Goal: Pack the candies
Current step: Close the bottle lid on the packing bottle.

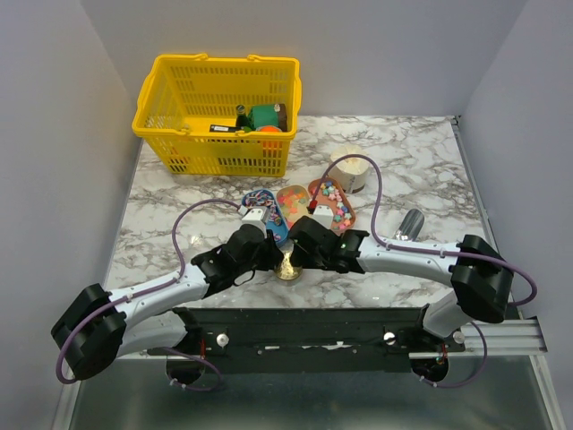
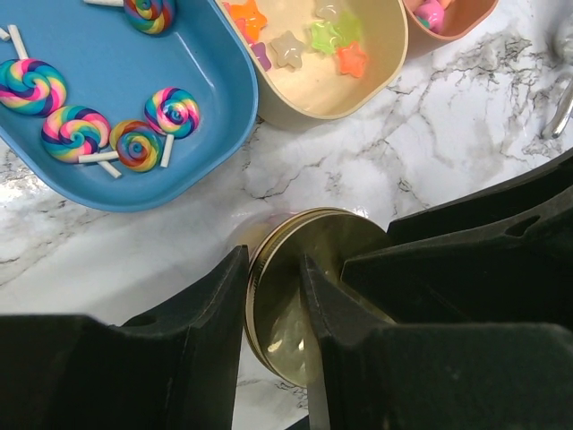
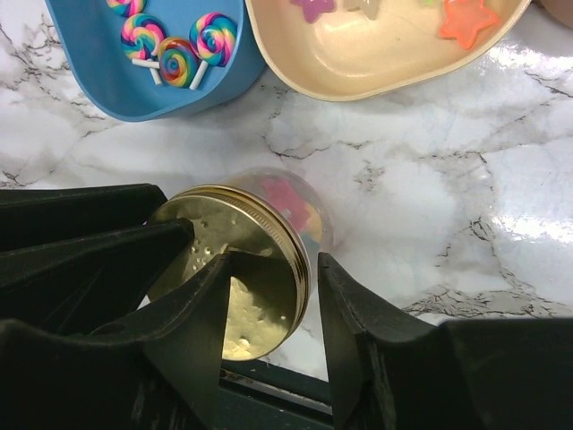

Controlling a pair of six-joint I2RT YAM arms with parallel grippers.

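The candies [image 1: 333, 204] are tiny multicoloured sweets in the orange oval tray [image 1: 346, 215]; a few show in the left wrist view [image 2: 431, 12]. A clear jar with a gold lid [image 1: 286, 266] stands between both grippers, with some coloured candies [image 3: 291, 202] inside. My left gripper [image 2: 270, 260] is slightly open astride the lid's rim [image 2: 255, 269]. My right gripper [image 3: 274, 262] straddles the lid's [image 3: 242, 260] other edge, with a gap at its right finger [image 3: 345, 305]. Both grippers meet over the jar in the top view, the left [image 1: 271, 255] and the right [image 1: 303, 253].
A blue tray [image 2: 134, 193] holds swirl lollipops [image 2: 134, 143]. A cream tray [image 2: 385, 54] holds star sweets. A yellow basket [image 1: 219, 112] with goods stands at the back left. A pale cup [image 1: 349, 167] and a grey cylinder [image 1: 409, 224] stand to the right.
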